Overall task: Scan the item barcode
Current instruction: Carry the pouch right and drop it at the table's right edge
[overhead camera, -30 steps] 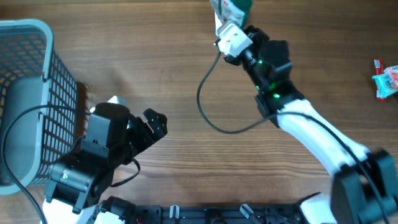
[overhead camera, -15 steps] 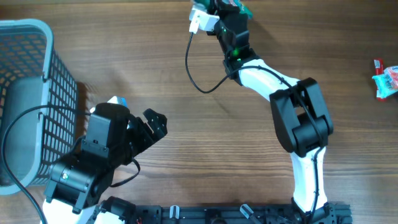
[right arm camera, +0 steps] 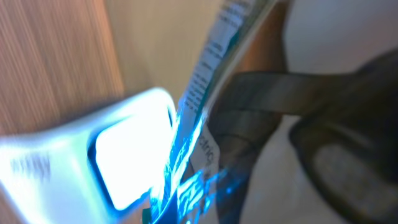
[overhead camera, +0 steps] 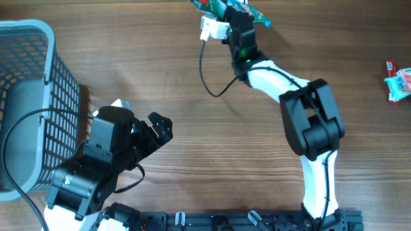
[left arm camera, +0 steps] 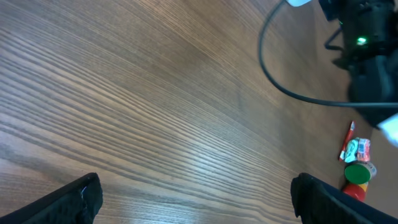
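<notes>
The item is a flat green and red packet (overhead camera: 258,17) at the table's far edge, and my right gripper (overhead camera: 232,14) is shut on it. In the right wrist view the packet (right arm camera: 214,74) stands edge-on, with printed text showing. It hangs right in front of a white scanner (right arm camera: 56,168) whose window glows bright. Blue light falls on the packet's lower part. My left gripper (overhead camera: 159,130) rests at the near left. Its fingers (left arm camera: 78,200) are wide open over bare wood, with nothing between them.
A grey mesh basket (overhead camera: 35,35) stands at the left edge. A small red and white packet (overhead camera: 398,82) lies at the far right, seen beside a green-capped thing (left arm camera: 357,173) in the left wrist view. A black cable (overhead camera: 205,80) loops from the right wrist.
The right arm moved down and toward the far edge with the packet. In the last half second the packet turned to show more of itself. The left arm stayed still.
</notes>
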Tool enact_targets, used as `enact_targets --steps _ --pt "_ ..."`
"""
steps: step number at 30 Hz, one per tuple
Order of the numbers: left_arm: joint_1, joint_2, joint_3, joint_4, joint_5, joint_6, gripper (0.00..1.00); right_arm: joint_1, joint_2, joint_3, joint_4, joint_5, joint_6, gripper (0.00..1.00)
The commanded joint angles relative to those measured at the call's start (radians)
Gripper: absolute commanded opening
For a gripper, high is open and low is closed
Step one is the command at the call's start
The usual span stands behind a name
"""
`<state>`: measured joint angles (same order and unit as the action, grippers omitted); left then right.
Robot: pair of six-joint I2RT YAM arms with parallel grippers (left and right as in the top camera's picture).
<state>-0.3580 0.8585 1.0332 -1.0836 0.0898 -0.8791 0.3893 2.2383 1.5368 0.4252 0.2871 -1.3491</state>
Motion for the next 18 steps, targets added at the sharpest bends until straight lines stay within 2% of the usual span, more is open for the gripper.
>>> enact_targets --steps 1,5,9,13,18 --pt "0.003 -0.001 0.000 0.002 -0.017 0.015 1.00 -0.127 -0.193 0.021 -0.077 0.087 0.129 0.04" --pt "0.003 -0.001 0.000 0.001 -0.017 0.015 1.00 -0.301 -0.297 0.021 -0.157 0.086 0.336 0.04" --pt "0.003 -0.001 0.000 0.001 -0.017 0.015 1.00 -0.478 -0.295 0.020 -0.260 0.126 0.570 0.04" --pt "0.003 -0.001 0.000 0.001 -0.017 0.015 1.00 -0.584 -0.295 0.020 -0.350 0.333 1.049 0.04" --pt "0.003 -0.001 0.000 0.001 -0.017 0.015 1.00 -0.659 -0.280 0.020 -0.567 0.615 1.507 0.04"
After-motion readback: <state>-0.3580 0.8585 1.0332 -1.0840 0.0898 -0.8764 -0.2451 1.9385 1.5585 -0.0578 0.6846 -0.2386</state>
